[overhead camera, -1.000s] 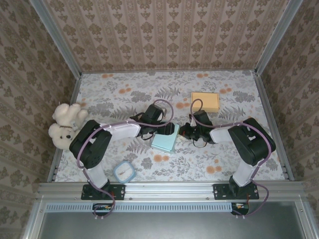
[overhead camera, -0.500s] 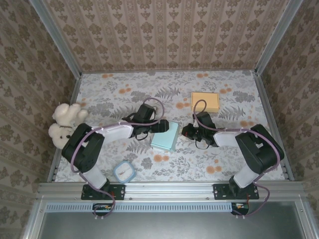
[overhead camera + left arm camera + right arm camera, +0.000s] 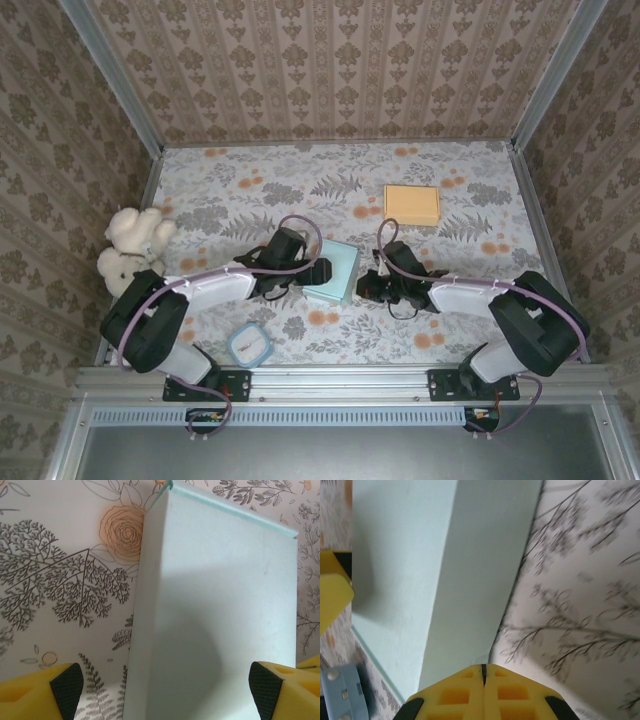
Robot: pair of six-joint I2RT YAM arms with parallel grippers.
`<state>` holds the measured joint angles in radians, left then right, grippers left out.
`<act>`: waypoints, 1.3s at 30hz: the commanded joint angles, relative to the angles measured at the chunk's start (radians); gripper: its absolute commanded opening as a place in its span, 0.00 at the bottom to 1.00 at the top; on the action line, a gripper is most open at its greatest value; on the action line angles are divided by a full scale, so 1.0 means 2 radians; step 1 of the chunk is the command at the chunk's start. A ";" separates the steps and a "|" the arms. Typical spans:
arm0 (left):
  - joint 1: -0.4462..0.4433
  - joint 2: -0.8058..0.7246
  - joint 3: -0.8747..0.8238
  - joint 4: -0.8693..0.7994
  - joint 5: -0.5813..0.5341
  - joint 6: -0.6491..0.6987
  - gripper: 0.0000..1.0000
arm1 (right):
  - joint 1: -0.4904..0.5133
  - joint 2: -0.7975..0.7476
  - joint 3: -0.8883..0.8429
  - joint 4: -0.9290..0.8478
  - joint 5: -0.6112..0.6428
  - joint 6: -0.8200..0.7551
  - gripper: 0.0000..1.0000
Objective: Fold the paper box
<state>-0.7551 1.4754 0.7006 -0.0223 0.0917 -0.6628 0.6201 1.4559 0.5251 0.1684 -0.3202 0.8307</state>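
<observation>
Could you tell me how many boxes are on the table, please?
2: a light blue box in the middle, and an orange box farther back on the right. An arm might hide others.

The paper box (image 3: 333, 272) is set between the left gripper (image 3: 306, 270) and the right gripper (image 3: 367, 285); a teddy bear (image 3: 128, 250) is laid far left.

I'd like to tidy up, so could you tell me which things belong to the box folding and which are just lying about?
In use: pale blue paper box, left gripper, right gripper.
Lying about: yellow box, teddy bear, small blue square item.
</observation>
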 commanded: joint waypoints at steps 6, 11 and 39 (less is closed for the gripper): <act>-0.022 -0.015 -0.021 0.008 -0.016 -0.027 0.90 | 0.041 -0.012 -0.004 -0.023 0.025 0.012 0.00; -0.040 -0.011 -0.026 0.011 -0.029 -0.039 0.90 | 0.048 -0.004 -0.006 -0.017 0.028 0.014 0.00; -0.168 0.053 -0.012 0.073 -0.076 -0.128 0.90 | 0.079 0.056 -0.029 0.197 0.072 0.134 0.00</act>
<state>-1.0241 1.5150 0.6369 0.0940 -0.2085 -0.8875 0.7498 1.5589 0.4622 0.3981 -0.2333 1.0637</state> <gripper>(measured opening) 0.900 0.054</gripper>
